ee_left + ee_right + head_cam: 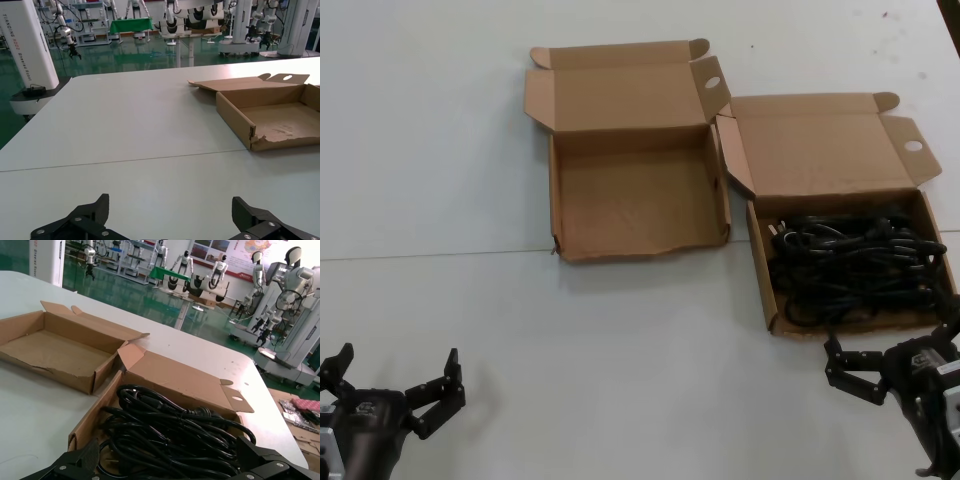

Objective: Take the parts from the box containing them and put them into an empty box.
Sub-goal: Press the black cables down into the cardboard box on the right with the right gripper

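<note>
The black power cords (850,262) lie in a tangled heap in the right cardboard box (760,270), whose lid stands open at the back. The empty box (630,200), squarer with a wavy front rim, sits to its left, lid open. My right gripper (895,332) is open and empty, at the front rim of the cord box; in the right wrist view the gripper (169,447) hovers just over the cords (175,432). My left gripper (395,362) is open and empty, low at the near left of the table, far from both boxes; it also shows in the left wrist view (170,202).
Both boxes rest on a white table (470,200) with a seam line across it. The empty box shows in the left wrist view (235,115) and the right wrist view (50,352). Other robots and stands are beyond the table.
</note>
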